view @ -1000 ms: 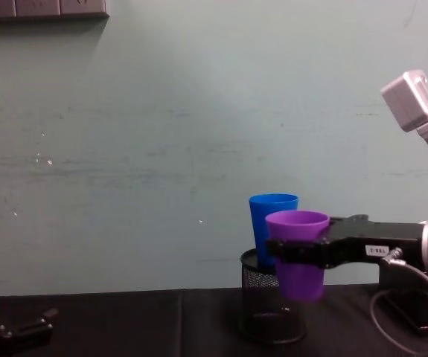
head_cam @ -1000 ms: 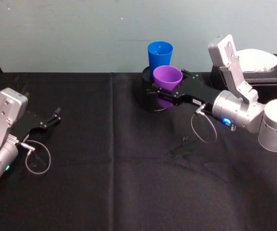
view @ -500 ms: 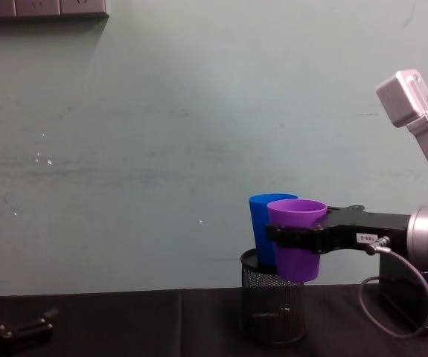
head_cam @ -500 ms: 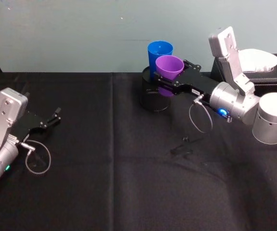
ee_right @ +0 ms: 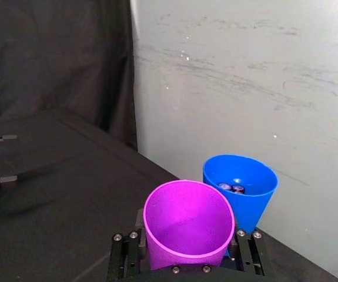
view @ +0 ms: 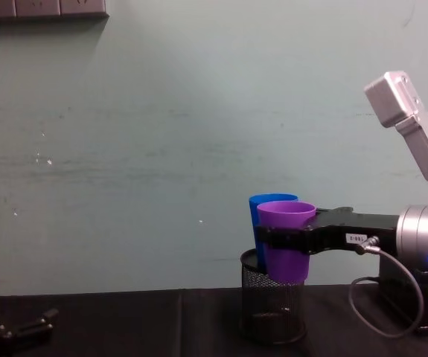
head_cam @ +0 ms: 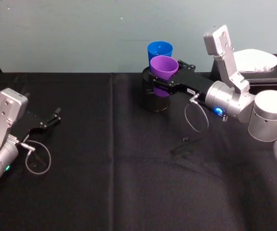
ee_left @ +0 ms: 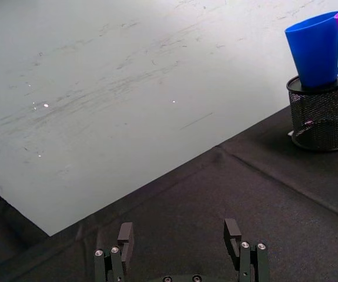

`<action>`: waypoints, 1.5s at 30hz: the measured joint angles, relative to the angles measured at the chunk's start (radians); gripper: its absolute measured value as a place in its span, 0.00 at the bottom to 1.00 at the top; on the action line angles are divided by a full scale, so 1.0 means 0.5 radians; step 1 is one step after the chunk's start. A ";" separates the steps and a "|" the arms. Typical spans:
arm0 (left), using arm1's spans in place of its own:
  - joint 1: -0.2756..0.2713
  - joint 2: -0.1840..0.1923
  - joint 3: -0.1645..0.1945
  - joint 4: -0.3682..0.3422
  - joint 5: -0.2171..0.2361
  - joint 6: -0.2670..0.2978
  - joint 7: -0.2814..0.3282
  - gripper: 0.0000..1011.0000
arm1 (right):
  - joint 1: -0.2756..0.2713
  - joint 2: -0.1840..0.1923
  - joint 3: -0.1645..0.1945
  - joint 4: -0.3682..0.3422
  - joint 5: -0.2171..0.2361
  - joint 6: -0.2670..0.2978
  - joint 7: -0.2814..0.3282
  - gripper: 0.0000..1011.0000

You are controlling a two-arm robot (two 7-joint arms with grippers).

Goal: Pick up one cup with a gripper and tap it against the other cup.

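table (head_cam: 128, 192): black cloth, carried the pen holder at its far edge by the wall
right gripper (view: 284, 238): extended from the holder's right, level above its rim; fingers closed snug round the purple cup's wall, one each side, below the lip
left gripper (ee_left: 179, 235): parked low, well off to the holder's left and nearer the robot; fingers spread wide, nothing between them
pen holder (view: 273, 316): black wire mesh, upright, blue cup standing on top of it
purple cup (head_cam: 164, 68): upright in the air, base at about the holder's rim, on the holder's robot-facing side, right against the blue cup; touching or a hair apart, couldn't tell
blue cup (head_cam: 159, 50): upright on top of the holder, its rim a touch higher than the purple one, small dark bits inside, unclear what
handling: purple cup looked like thin smooth plastic, so light, a bit slippery and likely to flex; the taper means it could slide down through the fingers
where to hold: mid-wall under the rim, as gripped, squeeze moderate; tap gently, since the blue cup sat loose and could tip
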State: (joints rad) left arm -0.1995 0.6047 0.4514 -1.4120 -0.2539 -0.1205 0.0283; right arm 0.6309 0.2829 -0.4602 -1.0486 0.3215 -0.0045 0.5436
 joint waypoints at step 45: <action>0.000 0.000 0.000 0.000 0.000 0.000 0.000 0.99 | 0.168 -0.081 -0.022 0.211 -0.037 -0.039 0.057 0.74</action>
State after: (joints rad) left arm -0.1996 0.6047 0.4514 -1.4120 -0.2539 -0.1205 0.0283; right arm 0.7151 0.2424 -0.4713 -0.9432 0.3032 -0.0239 0.5722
